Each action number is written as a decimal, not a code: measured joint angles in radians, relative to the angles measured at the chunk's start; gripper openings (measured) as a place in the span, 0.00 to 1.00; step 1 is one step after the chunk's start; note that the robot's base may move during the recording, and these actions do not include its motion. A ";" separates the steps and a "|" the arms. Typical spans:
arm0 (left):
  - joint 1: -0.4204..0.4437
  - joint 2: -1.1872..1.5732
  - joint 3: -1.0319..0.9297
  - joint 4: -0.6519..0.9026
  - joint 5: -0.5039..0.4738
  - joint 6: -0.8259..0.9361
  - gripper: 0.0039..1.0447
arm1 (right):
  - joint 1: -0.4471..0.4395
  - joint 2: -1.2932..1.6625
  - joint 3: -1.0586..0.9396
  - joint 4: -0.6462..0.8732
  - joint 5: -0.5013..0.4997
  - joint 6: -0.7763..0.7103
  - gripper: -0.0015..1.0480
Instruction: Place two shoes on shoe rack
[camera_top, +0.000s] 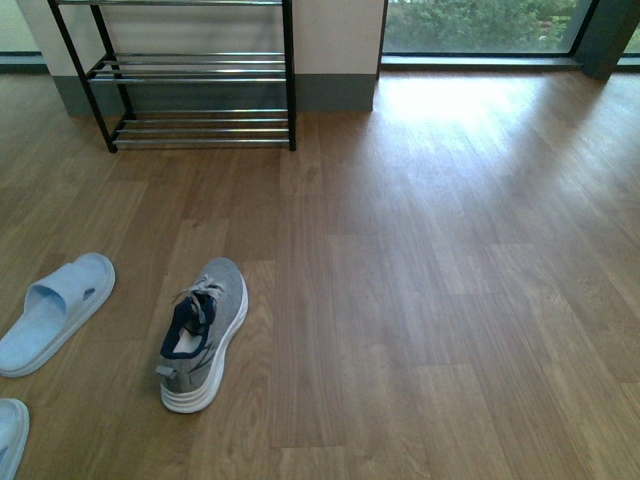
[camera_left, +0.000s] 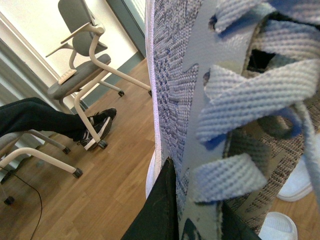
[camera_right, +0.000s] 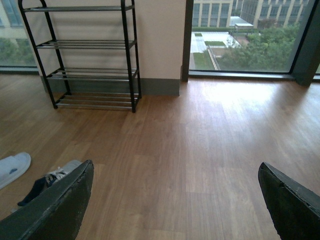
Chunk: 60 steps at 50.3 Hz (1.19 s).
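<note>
This seems an office room furnished partly like a home entrance, with a wood-plank floor (camera_top: 430, 300), tall windows (camera_right: 300, 30) looking on trees (camera_right: 265, 52) and other buildings (camera_right: 220, 9), a grey office chair (camera_left: 80, 60) on castors, a black shoe rack (camera_right: 87, 55) at the wall (camera_right: 160, 40) and blue slippers (camera_top: 55, 312)

The wood floor (camera_top: 430, 280) lies bare from the grey sneaker (camera_top: 203, 335) to the shoe rack (camera_top: 190, 70) — a straight lane. On the sneaker's left a light-blue slipper (camera_top: 55, 312) lies near, a second slipper (camera_top: 10, 435) beyond it; its right side is open up to the window (camera_right: 250, 40). The rack backs on the wall, so its shelves open frontward only. The second sneaker (camera_left: 240, 100) crowds the left gripper (camera_left: 197, 220) — an office chair (camera_left: 82, 60) and a person's legs (camera_left: 45, 120) stand well apart.
</note>
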 joint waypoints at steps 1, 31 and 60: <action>0.000 0.000 0.000 0.000 -0.003 0.000 0.02 | 0.000 0.000 0.000 0.000 0.000 0.000 0.91; 0.000 0.001 0.000 0.000 -0.006 0.001 0.02 | 0.000 0.000 0.000 0.000 -0.003 0.000 0.91; 0.000 0.002 -0.001 0.000 -0.005 0.001 0.02 | 0.000 0.002 0.000 0.000 -0.006 0.000 0.91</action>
